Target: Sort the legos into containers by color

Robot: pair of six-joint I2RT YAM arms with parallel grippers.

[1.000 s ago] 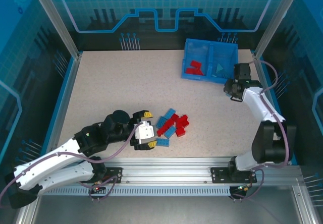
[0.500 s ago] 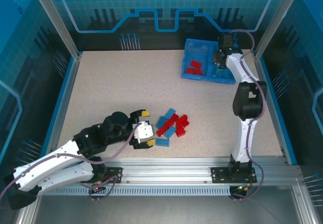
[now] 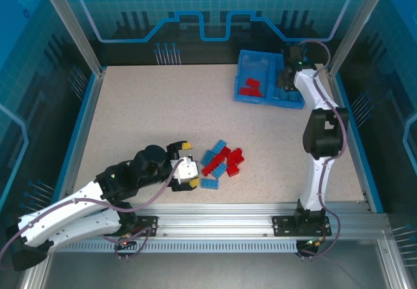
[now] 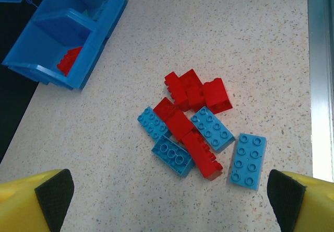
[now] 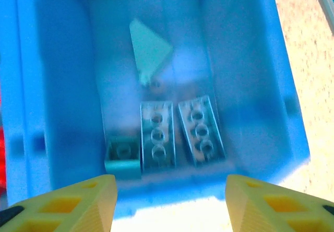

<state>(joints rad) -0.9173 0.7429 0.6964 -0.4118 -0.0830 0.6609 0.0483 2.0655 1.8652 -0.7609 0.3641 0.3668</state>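
Several red and light blue legos (image 3: 222, 161) lie in a loose pile at the table's front middle, and the same pile of legos (image 4: 198, 130) sits ahead of the left wrist camera. My left gripper (image 3: 193, 165) stands open just left of the pile, its pads (image 4: 55, 193) wide apart and holding nothing. The blue bin (image 3: 270, 77) sits at the back right. Red bricks (image 3: 249, 87) lie in its left compartment. My right gripper (image 3: 285, 81) hovers open over the right compartment (image 5: 245, 59). There, blue bricks (image 5: 156, 135) lie studs down beside a pale wedge piece (image 5: 148, 49).
The bin (image 4: 68, 33) lies far from the left gripper, across bare speckled table. A metal rail (image 3: 221, 219) runs along the near edge. Blue side walls (image 3: 88, 107) close in the table left and right.
The right arm swung from the table's right side up over the bin's right compartment. Blue bricks now show at that compartment's near end. The left gripper stayed almost still.
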